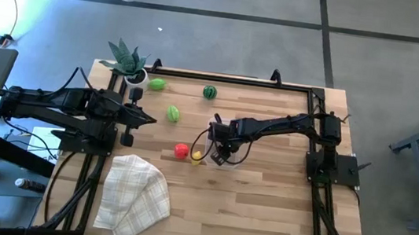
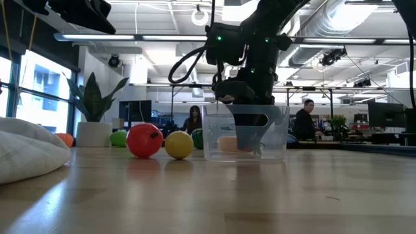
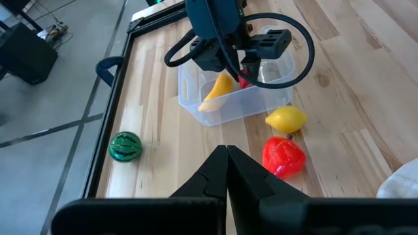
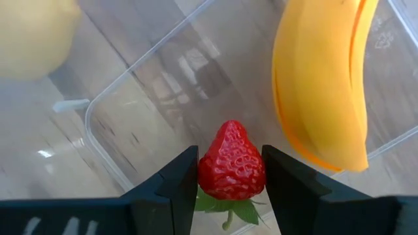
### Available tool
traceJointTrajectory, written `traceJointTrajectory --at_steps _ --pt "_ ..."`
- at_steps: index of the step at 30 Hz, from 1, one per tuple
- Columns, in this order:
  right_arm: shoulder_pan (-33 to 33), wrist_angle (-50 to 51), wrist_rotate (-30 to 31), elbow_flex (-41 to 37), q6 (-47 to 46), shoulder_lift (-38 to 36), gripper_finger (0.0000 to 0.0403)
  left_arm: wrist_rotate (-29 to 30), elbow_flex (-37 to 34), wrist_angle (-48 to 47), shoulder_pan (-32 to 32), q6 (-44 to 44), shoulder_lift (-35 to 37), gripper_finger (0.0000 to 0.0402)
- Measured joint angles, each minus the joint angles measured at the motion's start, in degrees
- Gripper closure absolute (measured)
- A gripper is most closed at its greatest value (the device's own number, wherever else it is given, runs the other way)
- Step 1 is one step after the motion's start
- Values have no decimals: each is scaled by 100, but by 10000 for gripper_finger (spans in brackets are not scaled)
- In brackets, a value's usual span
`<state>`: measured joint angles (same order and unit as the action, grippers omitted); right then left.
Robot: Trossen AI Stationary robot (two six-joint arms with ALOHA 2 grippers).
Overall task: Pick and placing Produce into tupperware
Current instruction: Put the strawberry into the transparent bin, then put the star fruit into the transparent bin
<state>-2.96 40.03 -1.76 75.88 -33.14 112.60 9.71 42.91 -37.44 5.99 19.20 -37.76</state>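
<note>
The clear tupperware tub stands mid-table; it also shows in the low view. An orange-yellow banana lies inside it. My right gripper reaches down into the tub and is part open around a red strawberry. Just left of the tub, a yellow lemon and a red fruit rest on the table. Two light green pieces and a dark green melon lie farther back. My left gripper is shut and empty at the left. My right gripper has the strawberry's two sides between its two fingers, from above, pointing down into the tub. The strawberry's pointed tip faces away from the wrist and its green leaves face toward it. Whether it touches the tub's floor, I cannot tell.
A spiky plant in a white pot stands at the far left corner. A checked beige cloth lies crumpled at the near left. An orange piece shows by the cloth in the low view. Bare wood lies near and right of the tub.
</note>
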Motion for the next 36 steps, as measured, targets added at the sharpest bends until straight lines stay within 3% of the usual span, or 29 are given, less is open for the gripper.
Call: traceJointTrajectory --at_steps 14,28,36 --pt "0 41 0 0 15 -7 177 -1 -1 0 1 0 0 401" --pt "0 966 2 691 -85 -371 176 -2 -1 -1 0 1 0 401" --pt "2 1462 175 1038 350 -1160 180 1 1 -1 -1 0 2 401"
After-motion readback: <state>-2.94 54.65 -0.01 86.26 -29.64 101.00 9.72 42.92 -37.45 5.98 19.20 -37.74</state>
